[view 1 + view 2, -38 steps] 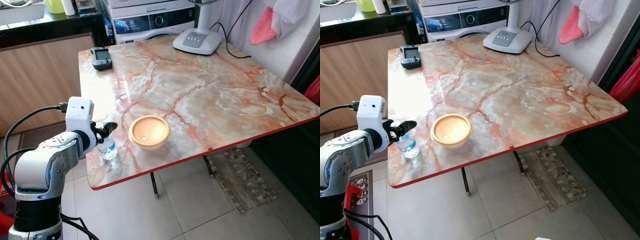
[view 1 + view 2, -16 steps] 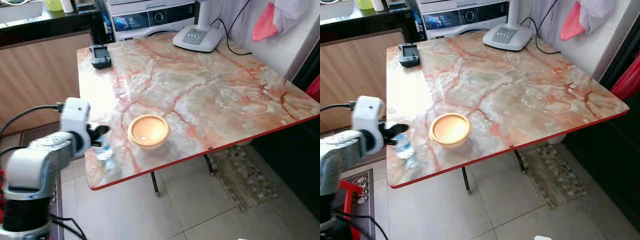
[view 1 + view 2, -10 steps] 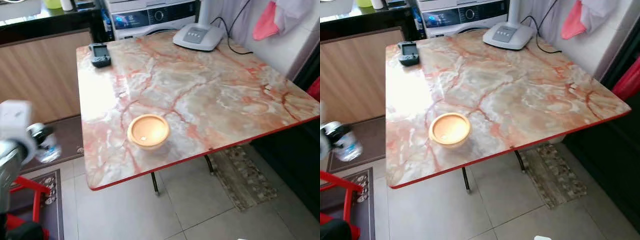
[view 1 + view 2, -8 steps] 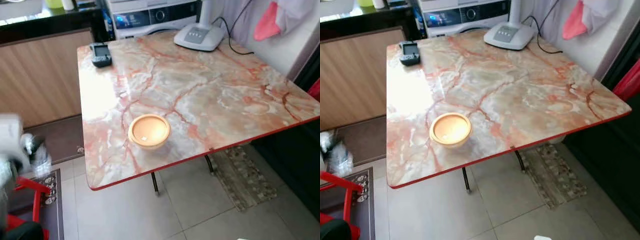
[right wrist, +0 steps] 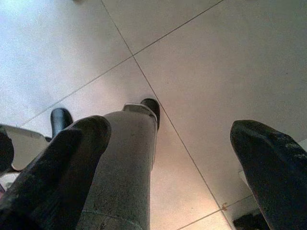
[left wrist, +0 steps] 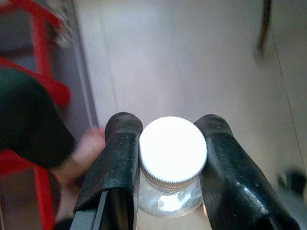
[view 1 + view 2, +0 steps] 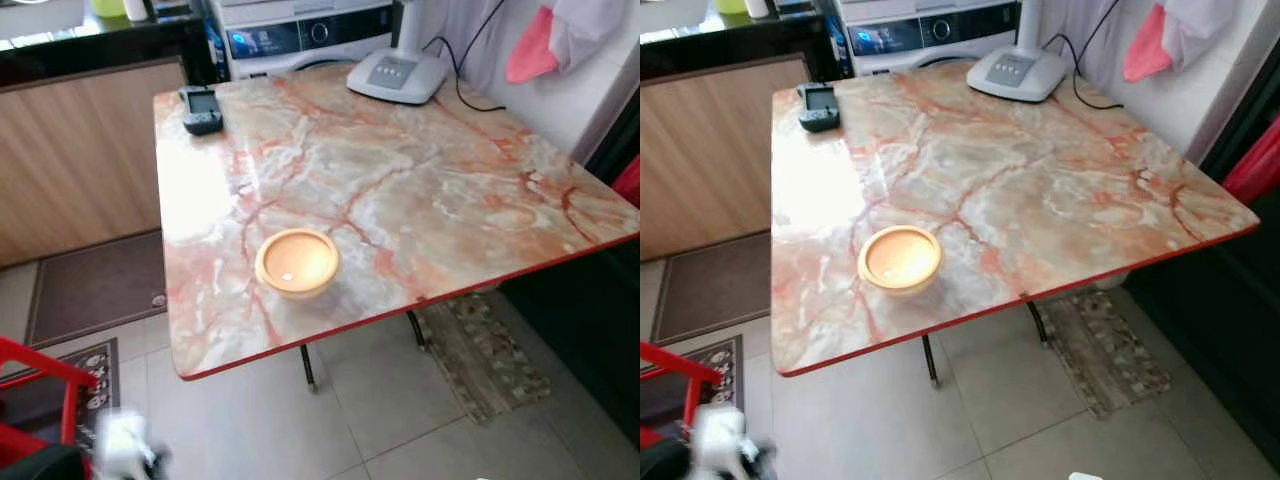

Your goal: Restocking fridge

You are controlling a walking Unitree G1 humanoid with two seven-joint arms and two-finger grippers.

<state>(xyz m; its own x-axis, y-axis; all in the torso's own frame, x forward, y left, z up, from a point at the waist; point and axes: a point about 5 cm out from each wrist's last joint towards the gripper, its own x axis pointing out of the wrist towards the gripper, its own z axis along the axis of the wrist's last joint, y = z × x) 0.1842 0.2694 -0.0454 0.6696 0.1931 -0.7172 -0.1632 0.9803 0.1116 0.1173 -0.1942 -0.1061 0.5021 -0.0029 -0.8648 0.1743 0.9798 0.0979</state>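
Your left tool [image 6: 169,165] is clamped on a small clear bottle [image 6: 171,189], one black finger [image 6: 119,158] on each side just under its white ribbed cap [image 6: 172,149]. In the head views that arm is a pale blur [image 7: 125,440] at the near left corner, low over the tiled floor [image 7: 260,420], beside a red frame [image 7: 45,375]; you cannot make out its outline there. Behind the bottle, the left wrist view shows a dark rounded shape and what looks like a foot, both blurred.

Your right tool [image 5: 177,158] hangs with its fingers spread wide and nothing between them, above bare floor tiles and the robot's own grey leg [image 5: 122,167].

Open floor runs along the near edge of the tabletop [image 7: 400,190], whose red rim ends at a near left corner just beyond the blur. A dark mat [image 7: 95,285] lies at the left, a patterned rug [image 7: 480,350] under the right side. On the tabletop, an orange bowl [image 7: 297,263] sits close to the near edge, a black handset [image 7: 201,109] at the far left corner, a fan base [image 7: 397,72] at the far edge with its cord trailing right. Beyond stand a washing machine [image 7: 300,35], cut off at the top, and a wooden panel [image 7: 85,150].
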